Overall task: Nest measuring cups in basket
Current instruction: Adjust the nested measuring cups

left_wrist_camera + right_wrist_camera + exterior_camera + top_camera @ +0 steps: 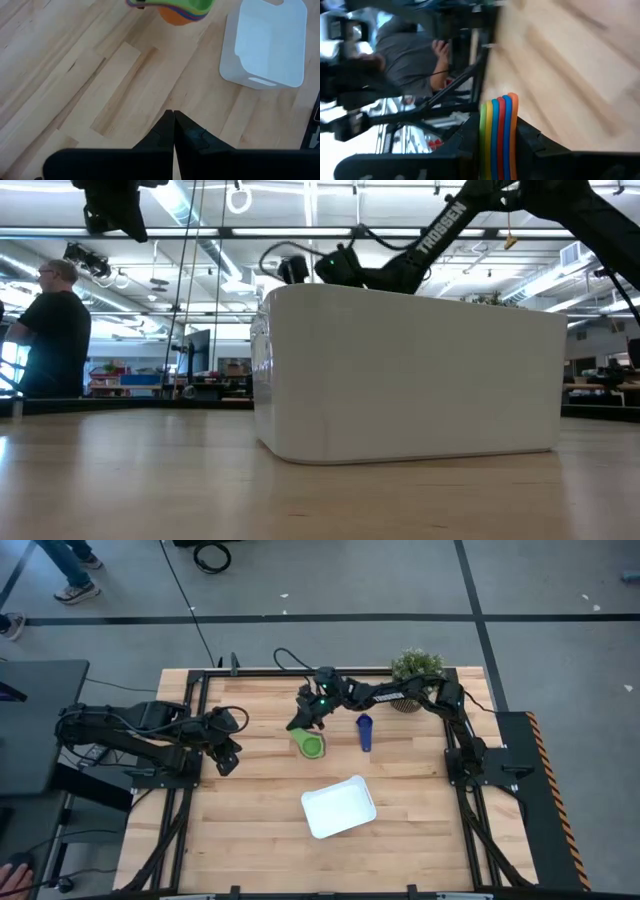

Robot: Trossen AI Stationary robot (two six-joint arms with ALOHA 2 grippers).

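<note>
Meanwhile, the right hand (499,137), clamped on the handles of the nested rainbow plastic measuring cups (312,744), hangs up-frame of the shallow white plastic basket (338,807).

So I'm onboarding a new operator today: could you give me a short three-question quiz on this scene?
1. True or false: the right gripper grips the stacked measuring cups by their handles.
2. The basket holds: A) every cup B) nothing C) a plant.
3. Are the left gripper fingers open or shut?

Key: 1 true. 2 B. 3 shut; it waits over bare table at the left.
</note>
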